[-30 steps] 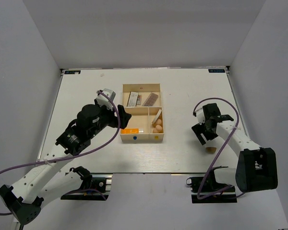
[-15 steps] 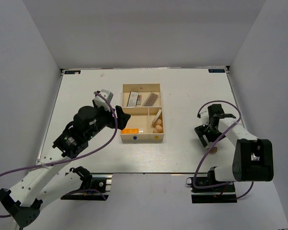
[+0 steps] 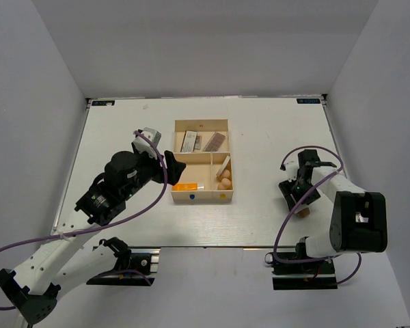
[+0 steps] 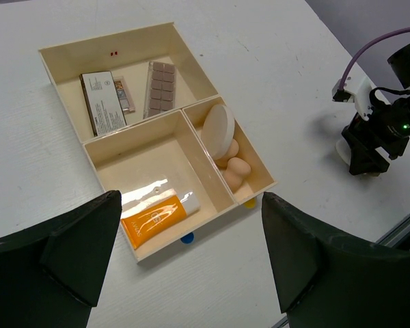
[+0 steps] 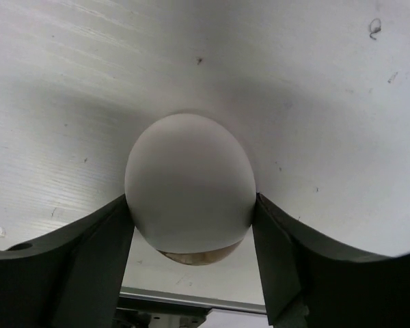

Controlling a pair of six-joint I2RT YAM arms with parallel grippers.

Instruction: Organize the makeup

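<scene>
White brown-capped bottle (image 5: pixel 188 181) sits within the right tool (image 5: pixel 191 205), gripped at 9 and 3 o'clock, cap toward 6. Left tool (image 4: pixel 191 249) hangs open above the tray (image 4: pixel 109 41).

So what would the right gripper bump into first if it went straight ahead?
The white bottle. It already sits between the right gripper's jaws, which touch its sides. Past the bottle there is only the table.

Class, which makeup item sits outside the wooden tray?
The white brown-capped bottle, on the table, flanked by the right gripper; every other piece lies in a compartment of the tray.
</scene>
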